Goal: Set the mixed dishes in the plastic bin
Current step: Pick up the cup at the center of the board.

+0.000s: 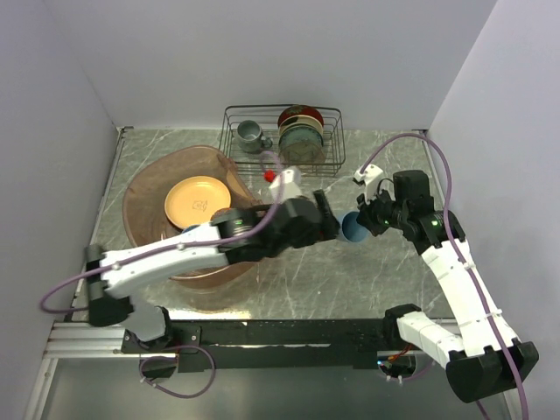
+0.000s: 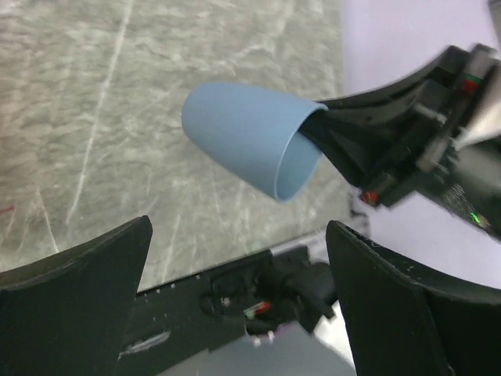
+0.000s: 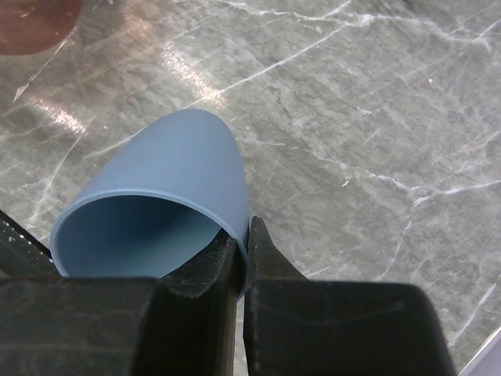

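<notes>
A light-blue cup [image 3: 164, 196] lies tipped on its side above the marble table, its mouth toward my right gripper [image 3: 244, 251]. That gripper is shut on the cup's rim, one finger inside and one outside. In the top view the cup [image 1: 354, 227] hangs between my right gripper [image 1: 368, 220] and my left gripper [image 1: 333, 226]. My left gripper [image 2: 239, 301] is open, and the cup [image 2: 243, 141] sits a little beyond its fingertips, with nothing between them. The plastic bin [image 1: 144, 197] stands at the left with a yellow-orange plate [image 1: 198, 199] inside it.
A black wire rack [image 1: 282, 131] at the back holds a grey mug [image 1: 250, 135] and upright dark plates [image 1: 301, 133]. A small red thing [image 1: 269, 175] shows behind my left wrist. My left arm [image 1: 175, 254] reaches across the bin's near rim. Walls close in on both sides.
</notes>
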Available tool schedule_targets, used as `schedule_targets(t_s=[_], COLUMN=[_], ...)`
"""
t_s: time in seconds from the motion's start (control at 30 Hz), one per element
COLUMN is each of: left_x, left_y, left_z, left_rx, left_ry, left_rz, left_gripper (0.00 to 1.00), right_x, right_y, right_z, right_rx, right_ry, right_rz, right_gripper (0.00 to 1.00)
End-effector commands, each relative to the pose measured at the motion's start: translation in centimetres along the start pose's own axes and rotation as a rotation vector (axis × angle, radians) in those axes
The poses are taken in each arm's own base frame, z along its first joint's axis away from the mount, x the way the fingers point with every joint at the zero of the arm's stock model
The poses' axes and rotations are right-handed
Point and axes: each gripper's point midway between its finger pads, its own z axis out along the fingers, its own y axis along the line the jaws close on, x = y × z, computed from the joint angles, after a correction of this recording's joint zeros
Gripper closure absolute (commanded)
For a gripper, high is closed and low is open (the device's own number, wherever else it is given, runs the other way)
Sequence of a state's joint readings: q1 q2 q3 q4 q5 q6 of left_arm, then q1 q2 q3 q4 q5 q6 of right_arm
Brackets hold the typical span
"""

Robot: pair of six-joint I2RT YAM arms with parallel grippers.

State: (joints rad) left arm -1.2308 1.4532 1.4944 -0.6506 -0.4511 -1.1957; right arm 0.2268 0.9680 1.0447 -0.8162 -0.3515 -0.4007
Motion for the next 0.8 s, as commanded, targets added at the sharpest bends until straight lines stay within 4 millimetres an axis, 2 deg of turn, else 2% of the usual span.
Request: schedule_targets(t_s=[0.0,0.03,0.1,0.27,0.43,0.47,0.6,0.7,0.77], left_x=[0.3,1.1,1.9,2.9,2.7,2.9,2.5,2.2,2.0], left_y=[0.7,1.0,0.0,1.0,2.1,2.9,4.2,4.7,5.1], left_z=[1.6,1.6,2.9,4.9,5.9,6.2,6.6,6.8,6.7], left_rx=[-0.216,-0.250,-0.271,-0.379,-0.454,-0.485,-0.549,-0.570,-0.580], left_ry=[-0.085,-0.070,-0.082,-0.105,-0.160,-0.166,-0.217,-0.248,-0.260], left_rz=[0.056,0.087,0.118,0.181,0.211,0.232,0.257,0.271,0.278], left_gripper=[0.01,0.01,0.01,0.03,0.14,0.16,0.21,0.30,0.46], right_x=[-2.3,-2.4,-2.5,-2.5,-2.4,-2.4,-2.3,-2.3,-2.3], right_y=[-0.3,-0.3,-0.3,0.0,0.4,0.5,1.3,2.0,2.2], right_z=[-0.7,-0.7,-0.7,-0.8,-0.7,-0.8,-0.8,-0.8,-0.9], right_rx=[0.029,0.028,0.024,0.012,-0.008,-0.014,-0.058,-0.094,-0.104], right_ry=[-0.085,-0.085,-0.089,-0.094,-0.098,-0.097,-0.100,-0.103,-0.108], right_rz=[-0.013,-0.014,-0.014,-0.009,-0.009,-0.009,-0.018,-0.026,-0.030], right_gripper=[1.00,1.00,1.00,1.00,1.00,1.00,1.00,1.00,1.00])
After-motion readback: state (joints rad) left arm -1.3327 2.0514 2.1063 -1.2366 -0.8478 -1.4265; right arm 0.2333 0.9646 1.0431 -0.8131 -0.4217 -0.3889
